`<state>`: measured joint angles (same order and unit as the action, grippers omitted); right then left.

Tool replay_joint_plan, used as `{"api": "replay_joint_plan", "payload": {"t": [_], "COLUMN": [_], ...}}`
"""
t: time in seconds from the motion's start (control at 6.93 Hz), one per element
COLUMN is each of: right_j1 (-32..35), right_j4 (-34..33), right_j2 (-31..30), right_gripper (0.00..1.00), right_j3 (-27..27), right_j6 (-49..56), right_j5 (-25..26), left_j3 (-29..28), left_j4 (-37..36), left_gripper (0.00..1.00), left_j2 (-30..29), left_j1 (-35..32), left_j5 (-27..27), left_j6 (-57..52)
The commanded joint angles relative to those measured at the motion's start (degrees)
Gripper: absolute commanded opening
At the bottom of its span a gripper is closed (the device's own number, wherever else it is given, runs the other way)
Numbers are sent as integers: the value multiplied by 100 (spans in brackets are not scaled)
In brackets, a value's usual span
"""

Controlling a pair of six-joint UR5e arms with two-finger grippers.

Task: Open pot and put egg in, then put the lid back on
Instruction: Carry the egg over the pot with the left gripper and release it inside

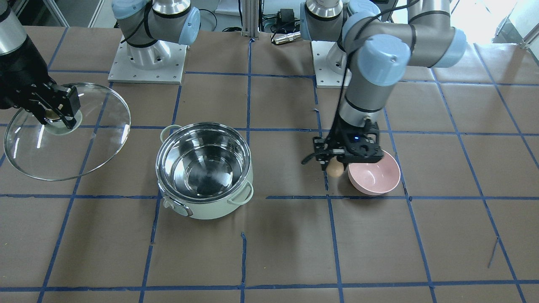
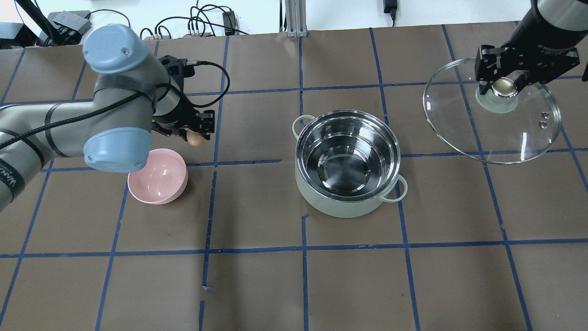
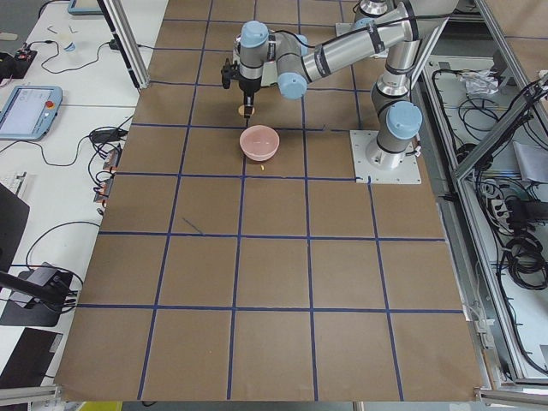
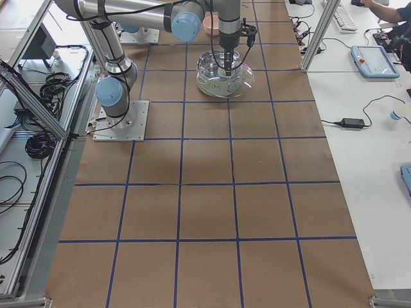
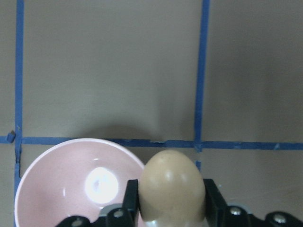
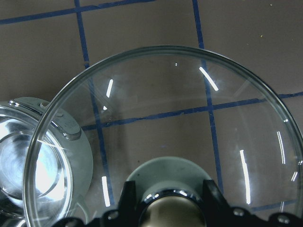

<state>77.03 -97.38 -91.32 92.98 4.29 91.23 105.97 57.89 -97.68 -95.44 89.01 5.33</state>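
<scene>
found the mint-green pot (image 2: 342,208) uncovered near mid-bench, shiny steel inside showing. saw the bench (image 2: 257,285) papered brown and gridded with blue tape. noted the left fingers (image 5: 131,201) clenched on the brown egg (image 5: 171,184), pinching it at both flanks. placed that egg, in the overhead view, at about 1 o'clock of the pink bowl (image 2: 158,184), just beside its rim and well apart from the pot, out toward the pot's 9 o'clock. noted the right fingers (image 6: 127,201) clamped around the brass-topped knob (image 2: 503,87) of the glass lid (image 2: 505,138), holding it about level, apart from the pot, at roughly 2 o'clock of it.
</scene>
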Motion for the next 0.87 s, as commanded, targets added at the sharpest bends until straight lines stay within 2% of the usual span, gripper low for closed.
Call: {"api": "replay_joint_plan", "payload": {"t": [0.0,0.14,0.29,0.58,0.72], "right_j1": [-57,-57,-57,-65,-66], "right_j4": [25,17,-1,-18,-18], "right_j2": [-8,-17,-17,-8,-8], "right_gripper": [34,34,34,34,34], "right_j3": [19,80,80,80,89], "right_j6": [10,-16,-16,27,28], "right_j5": [-35,-44,-53,-18,0], "left_j3": [-304,-331,-444,-865,-911], "left_j4": [-102,-564,-943,-982,-964], "left_gripper": [28,29,29,29,33], "left_j2": [-198,-408,-741,-1269,-1367], "left_j1": [-1271,-1519,-1739,-2144,-2180], "left_j5": [-85,-477,-594,-551,-534], "left_j6": [1069,1171,1215,1549,1567]}}
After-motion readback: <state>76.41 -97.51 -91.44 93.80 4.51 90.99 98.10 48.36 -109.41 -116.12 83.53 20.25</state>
